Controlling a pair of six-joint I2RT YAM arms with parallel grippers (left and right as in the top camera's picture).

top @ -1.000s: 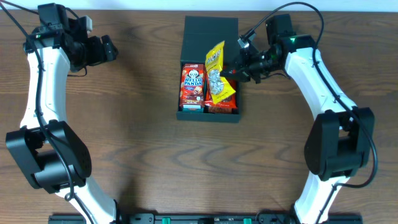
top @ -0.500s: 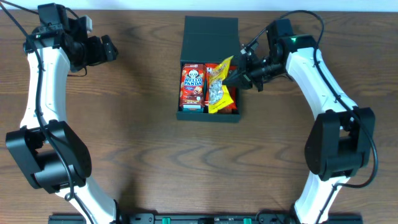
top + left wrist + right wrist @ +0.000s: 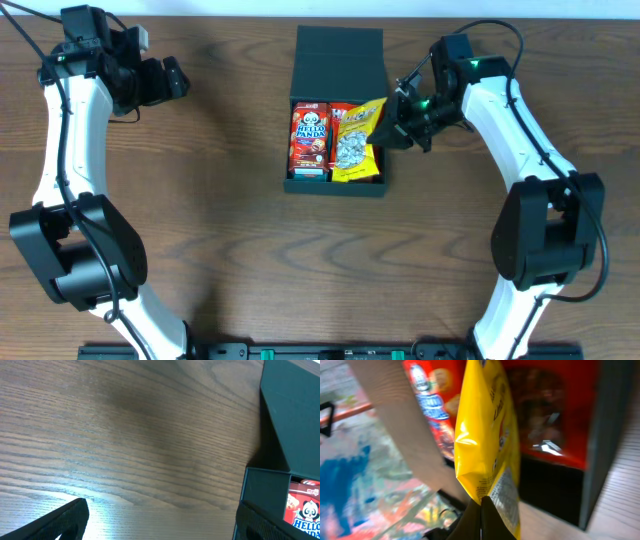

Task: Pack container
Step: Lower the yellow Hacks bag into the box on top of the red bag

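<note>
1. Right gripper (image 3: 393,120), right of centre, is clamped tight on the corner of the yellow snack bag (image 3: 353,147).
2. The bag lies in the dark teal-green container (image 3: 338,60) at top centre, lid flap open, beside a red Hello Panda box (image 3: 310,138).
3. Left gripper (image 3: 180,78), upper left, has its jaws spread wide above the wooden table (image 3: 230,250).

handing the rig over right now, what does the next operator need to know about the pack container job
Left end effector: open, empty, parked far left, away from the container.
Right end effector: shut on a corner of the yellow snack bag.
Container: between the arms, lid flap open to the back. Hello Panda box lies in its left half; the yellow bag rests in the right half, over a red pack.
Done: three snacks in.
Left: probably release the bag, pull back, close the lid.
</note>
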